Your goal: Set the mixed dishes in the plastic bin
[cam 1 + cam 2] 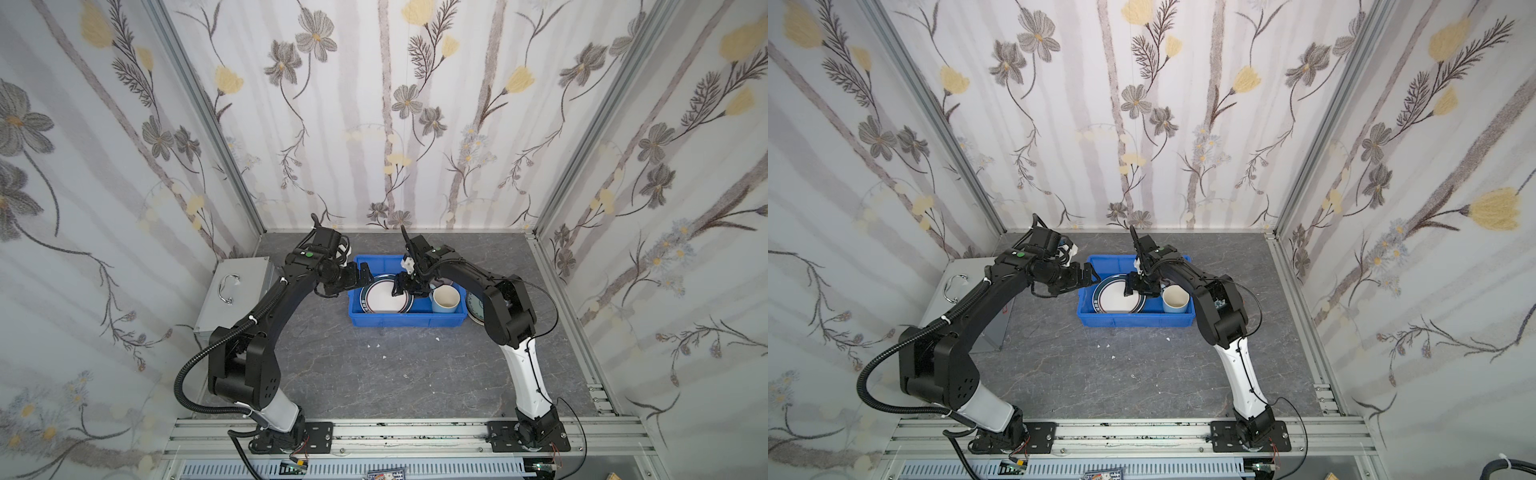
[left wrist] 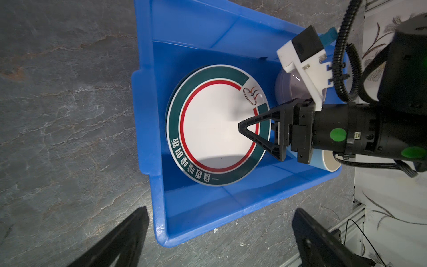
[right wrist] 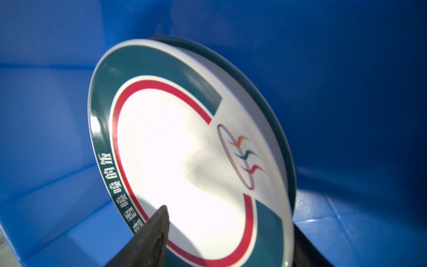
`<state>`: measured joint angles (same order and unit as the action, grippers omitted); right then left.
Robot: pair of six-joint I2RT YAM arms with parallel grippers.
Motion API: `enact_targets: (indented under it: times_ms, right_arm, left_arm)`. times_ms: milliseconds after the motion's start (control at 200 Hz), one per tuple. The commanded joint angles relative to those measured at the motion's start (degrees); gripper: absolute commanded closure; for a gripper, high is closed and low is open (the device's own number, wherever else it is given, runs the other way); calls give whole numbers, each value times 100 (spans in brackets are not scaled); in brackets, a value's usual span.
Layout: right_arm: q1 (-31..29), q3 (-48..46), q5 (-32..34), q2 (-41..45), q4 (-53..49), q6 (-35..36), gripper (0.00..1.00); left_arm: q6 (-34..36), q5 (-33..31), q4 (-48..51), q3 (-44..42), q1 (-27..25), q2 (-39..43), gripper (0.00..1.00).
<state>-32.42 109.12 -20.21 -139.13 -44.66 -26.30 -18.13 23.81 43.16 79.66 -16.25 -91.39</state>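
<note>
The blue plastic bin stands at mid-table. In it, a white plate with a teal band and red ring lies tilted on another plate's dark rim. A pale blue mug and a lilac bowl sit beside it. My right gripper is open, its fingers wide apart on either side of the plate's rim. My left gripper hangs open and empty over the bin's left corner.
A teal-patterned plate lies on the table just right of the bin, half hidden by my right arm. A grey metal case with a handle stands at the left wall. Small white crumbs dot the table before the bin.
</note>
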Motion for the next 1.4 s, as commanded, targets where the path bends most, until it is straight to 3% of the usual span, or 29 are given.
enact_targets:
  times_ms: [0,435,659,804,904,1089,1394]
  right_arm:
    - [-35,31,156,203,-14,50,30]
    - [-35,40,352,415,-253,158,28]
    - [164,155,857,1348,-382,192,30]
    - [487,-32,1428,2071,-619,223,32]
    - [768,-802,1908,2702,-487,135,33]
    - [1393,-2863,2386,4055,392,-661,35]
    - [2179,-4650,2893,5341,1115,-1456,39]
  left_arm:
    - [73,21,-7,-11,0,-1,0]
    - [108,0,107,33,3,76,0]
    - [95,47,233,322,-33,-12,0]
    - [64,91,342,997,-217,-337,0]
    - [131,17,532,1559,-570,-735,0]
    - [161,-120,892,2989,-1409,-1704,0]
    - [165,-42,1818,6479,-2353,-3881,0]
